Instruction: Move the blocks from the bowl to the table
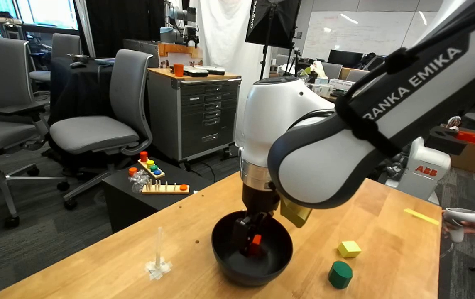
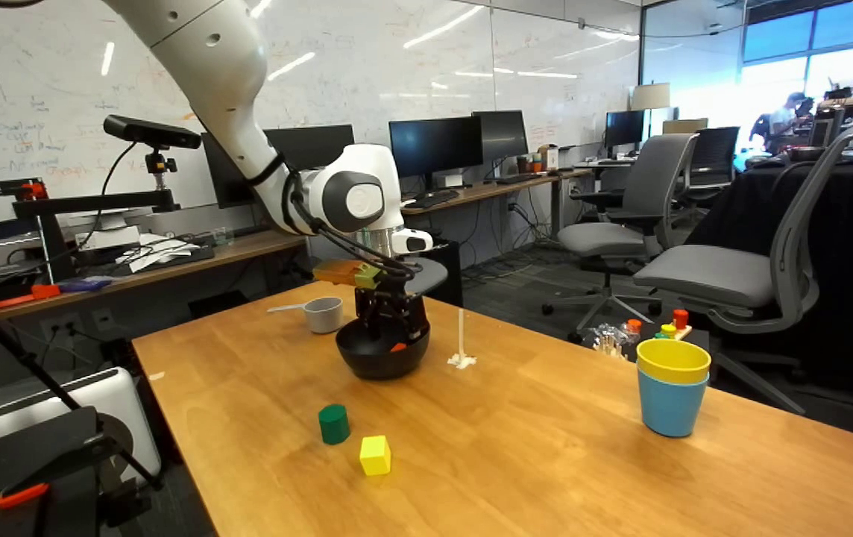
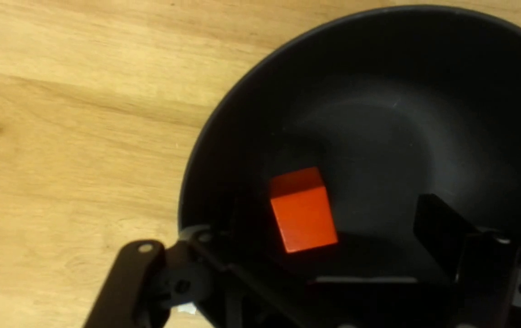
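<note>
The red block (image 3: pixel 305 218) lies inside the black bowl (image 3: pixel 365 136), near its left wall in the wrist view. It also shows in both exterior views (image 1: pixel 255 245) (image 2: pixel 398 347). My gripper (image 3: pixel 333 212) is open and reaches down into the bowl. Its fingers are spread on either side of the red block, which is nearer the left finger. The left finger is dark against the bowl and hard to make out. The green block (image 1: pixel 340 275) and yellow block (image 1: pixel 349 249) stand on the table (image 1: pixel 387 216), apart from the bowl; they show in an exterior view too (image 2: pixel 334 424) (image 2: pixel 375 456).
A thin upright stick (image 2: pixel 461 335) is taped to the table beside the bowl. A grey measuring cup (image 2: pixel 323 315) stands close behind the bowl. A yellow-and-blue cup (image 2: pixel 672 388) stands near a table edge. A yellow tape strip (image 1: pixel 421 216) lies at another edge.
</note>
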You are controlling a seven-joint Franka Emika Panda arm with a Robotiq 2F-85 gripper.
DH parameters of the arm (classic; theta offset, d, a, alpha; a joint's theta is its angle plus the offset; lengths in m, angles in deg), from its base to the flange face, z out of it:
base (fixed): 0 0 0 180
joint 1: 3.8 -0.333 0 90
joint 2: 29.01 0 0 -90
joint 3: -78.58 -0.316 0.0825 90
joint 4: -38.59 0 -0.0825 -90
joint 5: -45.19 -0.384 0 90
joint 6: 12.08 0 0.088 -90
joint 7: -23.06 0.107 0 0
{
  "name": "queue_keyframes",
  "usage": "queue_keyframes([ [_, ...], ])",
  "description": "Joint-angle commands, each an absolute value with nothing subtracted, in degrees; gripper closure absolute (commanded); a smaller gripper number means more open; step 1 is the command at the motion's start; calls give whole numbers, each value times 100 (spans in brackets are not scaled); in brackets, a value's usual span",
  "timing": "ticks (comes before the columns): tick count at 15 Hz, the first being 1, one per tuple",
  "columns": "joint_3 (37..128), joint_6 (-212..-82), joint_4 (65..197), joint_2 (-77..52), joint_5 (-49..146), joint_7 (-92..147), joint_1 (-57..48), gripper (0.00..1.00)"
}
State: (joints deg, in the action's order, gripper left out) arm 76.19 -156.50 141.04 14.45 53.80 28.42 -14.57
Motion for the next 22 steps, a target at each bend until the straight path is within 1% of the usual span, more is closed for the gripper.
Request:
queue_keyframes([
  [1, 7528, -15509, 13915, 1548, 5247, 2622, -1381, 0],
  [6, 7535, -15519, 13900, 1649, 5246, 2612, -1387, 1],
  [7, 7528, -15512, 13884, 1674, 5235, 2611, -1382, 4],
  [8, 7521, -15503, 13870, 1696, 5225, 2608, -1376, 19],
  [9, 7526, -15507, 13849, 1727, 5226, 2618, -1381, 29],
  [10, 7527, -15498, 13839, 1744, 5226, 2615, -1380, 37],
  [11, 7528, -15498, 13823, 1761, 5227, 2615, -1381, 47],
  [15, 7536, -15501, 13781, 1812, 5243, 2615, -1393, 78],
  [17, 7529, -15502, 13766, 1823, 5244, 2614, -1401, 92],
  [22, 7506, -15524, 13805, 1785, 5266, 2604, -1438, 92],
])
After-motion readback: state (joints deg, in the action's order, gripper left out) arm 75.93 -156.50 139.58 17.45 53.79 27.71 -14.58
